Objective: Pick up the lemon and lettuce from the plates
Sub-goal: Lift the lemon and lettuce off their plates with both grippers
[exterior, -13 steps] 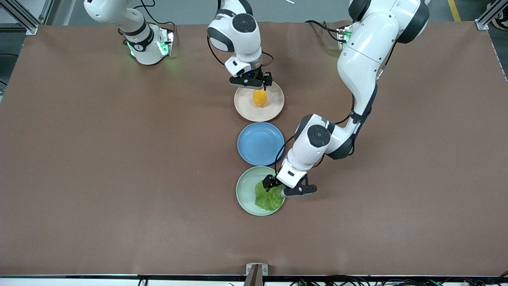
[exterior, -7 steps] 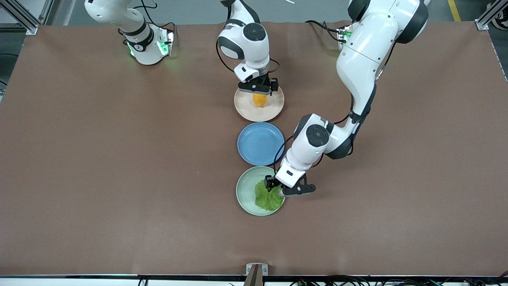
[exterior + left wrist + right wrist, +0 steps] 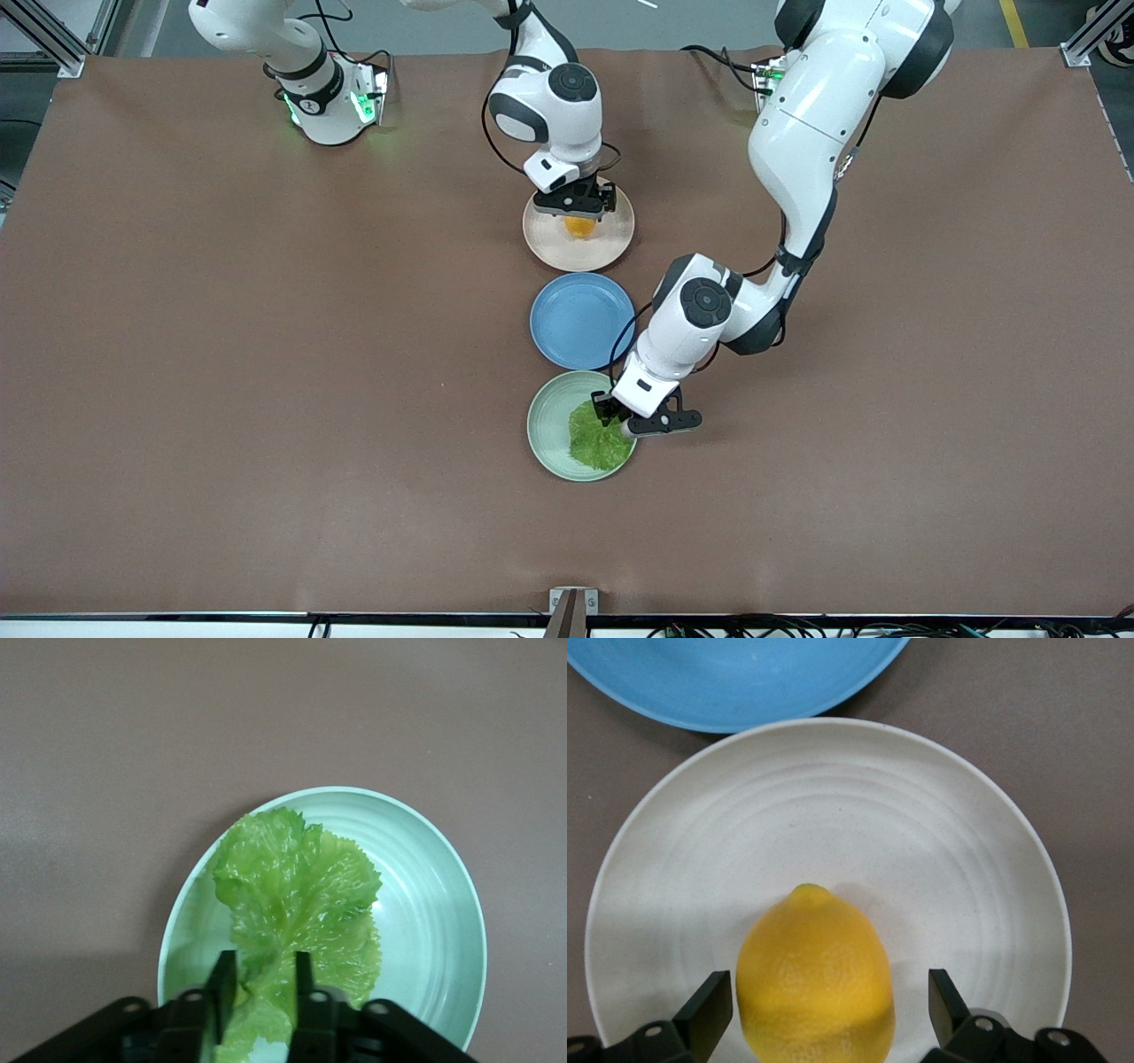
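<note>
A: Layout?

B: Brown matte table (image 3: 266,354). Three round shallow plates in a row down the middle. Beige plate (image 3: 611,248) nearest the bases, blue plate (image 3: 567,328) in the middle, mint plate (image 3: 549,425) nearest the front camera. All matte, with faint concentric rings in the wrist views.

A: Lemon?

B: Lemon (image 3: 815,983) sits on the beige plate (image 3: 921,842), near the middle. Smooth, finely pitted yellow-orange skin, oval, small nub pointing at the blue plate (image 3: 735,682).

A: Right gripper?

B: Right gripper (image 3: 576,208) is low over the beige plate, straddling the lemon (image 3: 580,228). Fingers (image 3: 709,1005) stand wide, one on each side of the fruit, with a gap visible on both sides. Not gripping. The arm reaches out from its base, wrist pointing down.

A: Lettuce?

B: Lettuce (image 3: 301,895) lies flat in the mint plate (image 3: 434,904), on the half toward the left arm's end. Single bright green leaf, crinkled, ruffled edge, pale rib down the middle.

A: Left gripper?

B: Left gripper (image 3: 616,421) is down at the mint plate's rim, on the edge of the lettuce (image 3: 594,441). Fingers (image 3: 221,979) are narrow, with the leaf's stem end between them; the leaf bunches up there, pads against it on both sides. Leaf is on the plate, not lifted. Left arm folds at the elbow, forearm angled down past the blue plate, wrist tilted.
</note>
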You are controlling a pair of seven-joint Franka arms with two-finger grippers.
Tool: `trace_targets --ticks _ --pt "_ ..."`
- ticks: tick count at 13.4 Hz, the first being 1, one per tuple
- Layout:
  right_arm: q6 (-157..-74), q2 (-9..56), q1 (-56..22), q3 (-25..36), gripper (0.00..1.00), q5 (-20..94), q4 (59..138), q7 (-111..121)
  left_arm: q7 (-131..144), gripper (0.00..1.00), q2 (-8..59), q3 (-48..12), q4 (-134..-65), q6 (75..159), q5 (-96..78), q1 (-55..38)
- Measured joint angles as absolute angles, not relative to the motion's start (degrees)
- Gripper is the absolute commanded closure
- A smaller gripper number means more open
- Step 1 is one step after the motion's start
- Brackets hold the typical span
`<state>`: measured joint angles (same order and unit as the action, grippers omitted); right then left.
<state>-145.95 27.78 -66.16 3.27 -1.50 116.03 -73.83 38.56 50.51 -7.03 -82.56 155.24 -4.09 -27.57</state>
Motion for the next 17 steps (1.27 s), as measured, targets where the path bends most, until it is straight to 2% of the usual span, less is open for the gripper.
trace_targets --ticks 2,3,4,5,8,10,13,15,17 --pt "-146.0 27.9 -66.4 3.3 0.40 -1.5 116.0 -73.8 38.6 0.94 50.5 -7.0 -82.4 155.3 -4.1 -27.6" --pt "-146.0 27.9 -66.4 3.3 0.60 -1.5 116.0 -73.8 38.6 0.98 50.5 -7.0 -82.3 155.4 -4.1 -27.5" --pt "-146.0 27.9 -66.4 3.3 0.88 -1.5 116.0 -73.9 38.6 0.99 50.5 -7.0 -81.9 155.4 -4.1 -27.5" --pt "-146.0 27.9 -66.4 3.3 1.00 -1.5 115.9 -74.3 38.7 0.99 50.3 -7.0 -81.4 155.3 -4.1 -27.3" --pt "-143.6 25.8 -65.2 4.9 1.00 -1.5 114.3 -75.5 38.7 0.99 47.3 -7.0 -80.3 149.3 -4.1 -26.4" --pt "-137.1 20.3 -61.0 5.6 1.00 -1.6 113.1 -71.0 38.7 1.00 42.7 -7.0 -79.9 141.3 -4.1 -25.0" --pt "-126.7 11.0 -50.4 6.0 1.00 -1.6 113.3 -59.1 37.8 1.00 34.4 -7.2 -80.0 127.2 -4.1 -21.5" --pt "-125.2 9.2 -42.1 6.1 1.00 -1.7 114.4 -48.9 33.0 1.00 29.0 -8.8 -83.1 121.3 -4.1 -17.2" --pt "-125.8 9.9 -33.7 6.2 1.00 -1.7 115.8 -38.2 26.7 1.00 23.8 -11.9 -90.8 120.3 -4.1 -10.7"
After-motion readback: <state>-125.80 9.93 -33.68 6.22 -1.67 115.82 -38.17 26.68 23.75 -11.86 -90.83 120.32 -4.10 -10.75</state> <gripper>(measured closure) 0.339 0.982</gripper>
